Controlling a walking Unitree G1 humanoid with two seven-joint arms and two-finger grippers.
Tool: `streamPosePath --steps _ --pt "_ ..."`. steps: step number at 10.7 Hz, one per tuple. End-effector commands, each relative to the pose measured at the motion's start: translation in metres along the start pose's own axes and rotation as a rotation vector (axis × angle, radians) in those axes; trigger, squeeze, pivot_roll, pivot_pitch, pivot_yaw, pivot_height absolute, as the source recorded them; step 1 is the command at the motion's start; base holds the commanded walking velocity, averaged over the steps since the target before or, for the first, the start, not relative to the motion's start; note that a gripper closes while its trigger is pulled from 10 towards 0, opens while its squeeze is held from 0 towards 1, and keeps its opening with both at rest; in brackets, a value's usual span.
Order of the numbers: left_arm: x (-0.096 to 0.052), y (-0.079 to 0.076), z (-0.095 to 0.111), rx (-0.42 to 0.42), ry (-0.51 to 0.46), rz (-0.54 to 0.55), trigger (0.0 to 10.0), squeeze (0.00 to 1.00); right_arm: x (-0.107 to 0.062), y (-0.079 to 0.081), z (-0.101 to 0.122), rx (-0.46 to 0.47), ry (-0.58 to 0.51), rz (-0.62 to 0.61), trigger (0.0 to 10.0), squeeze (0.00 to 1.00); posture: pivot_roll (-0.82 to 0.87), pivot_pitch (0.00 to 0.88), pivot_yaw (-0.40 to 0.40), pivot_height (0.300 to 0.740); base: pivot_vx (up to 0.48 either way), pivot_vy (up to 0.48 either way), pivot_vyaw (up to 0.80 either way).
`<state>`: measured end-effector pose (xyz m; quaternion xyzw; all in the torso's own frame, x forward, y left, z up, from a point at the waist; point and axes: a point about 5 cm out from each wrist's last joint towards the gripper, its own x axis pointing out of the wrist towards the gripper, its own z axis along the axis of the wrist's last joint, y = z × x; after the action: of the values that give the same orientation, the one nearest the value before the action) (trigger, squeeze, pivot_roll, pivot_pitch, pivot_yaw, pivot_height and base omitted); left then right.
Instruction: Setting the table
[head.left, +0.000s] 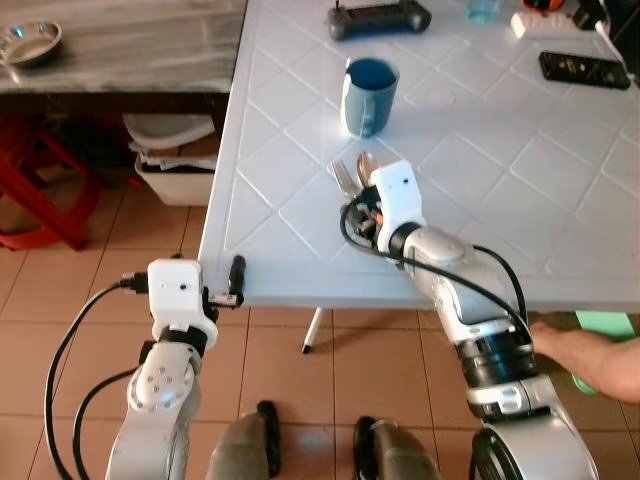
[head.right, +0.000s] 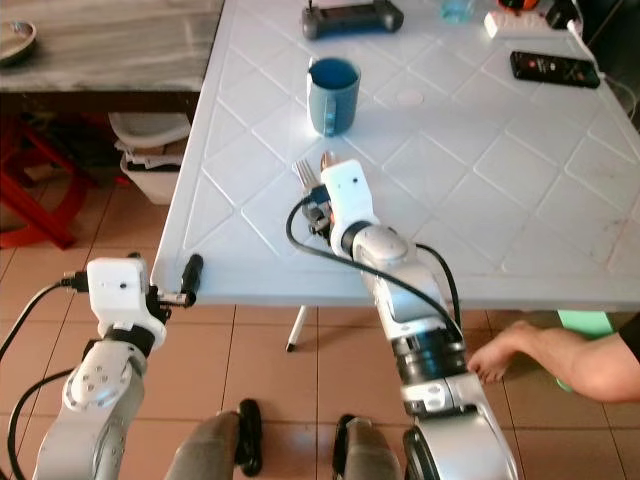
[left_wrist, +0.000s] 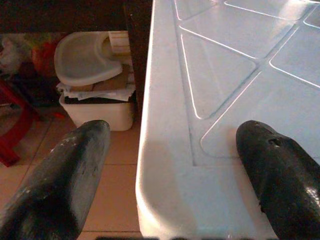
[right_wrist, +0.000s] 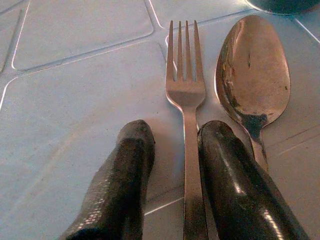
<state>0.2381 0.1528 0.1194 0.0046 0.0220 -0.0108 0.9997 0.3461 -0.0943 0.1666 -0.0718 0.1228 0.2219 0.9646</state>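
A metal fork (right_wrist: 185, 90) and a metal spoon (right_wrist: 252, 70) lie side by side on the white table (head.left: 480, 180), just in front of a blue mug (head.left: 369, 95). My right gripper (right_wrist: 175, 137) rests low on the table, open, its two fingers straddling the fork's handle. One finger touches the handle and the other stands a little apart from it. My left gripper (head.left: 235, 280) is down at table-top height at the table's near left corner, open, with the table's edge between its fingers (left_wrist: 70, 170).
A black game controller (head.left: 380, 18) and a black remote (head.left: 584, 68) lie at the table's far side. A white bin (head.left: 175, 160) and a red stool (head.left: 40, 190) stand on the floor to the left. A person's bare foot and lower leg show beside my right arm.
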Motion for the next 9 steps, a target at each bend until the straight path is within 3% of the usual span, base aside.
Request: streamPosePath --steps 1,2,6,8,9 --pt "-0.003 0.002 -0.004 0.005 0.026 0.005 10.0 0.00 0.002 0.002 -0.022 0.019 0.095 0.019 10.0 0.00 0.06 0.239 0.028 0.740 0.000 0.000 0.00" --pt "-0.003 0.002 -0.005 0.005 0.029 0.004 10.0 0.00 0.001 -0.001 -0.026 0.037 0.102 0.009 0.0 0.00 0.06 0.242 0.028 0.740 0.000 0.000 0.00" --pt "-0.004 0.002 -0.006 0.004 0.035 0.001 10.0 0.00 0.000 -0.020 -0.044 0.046 0.149 -0.038 0.0 0.00 0.06 0.240 0.030 0.740 0.000 0.000 0.00" --pt "-0.004 0.002 -0.007 0.004 0.036 0.003 10.0 0.00 -0.001 -0.024 -0.047 0.137 0.119 -0.070 0.0 0.00 0.06 0.237 0.030 0.740 0.000 0.000 0.00" --pt "-0.005 0.005 -0.010 -0.002 0.052 0.022 10.0 0.00 -0.004 -0.020 -0.043 0.177 0.053 -0.083 0.0 0.00 0.06 0.219 0.032 0.740 0.000 0.000 0.00"
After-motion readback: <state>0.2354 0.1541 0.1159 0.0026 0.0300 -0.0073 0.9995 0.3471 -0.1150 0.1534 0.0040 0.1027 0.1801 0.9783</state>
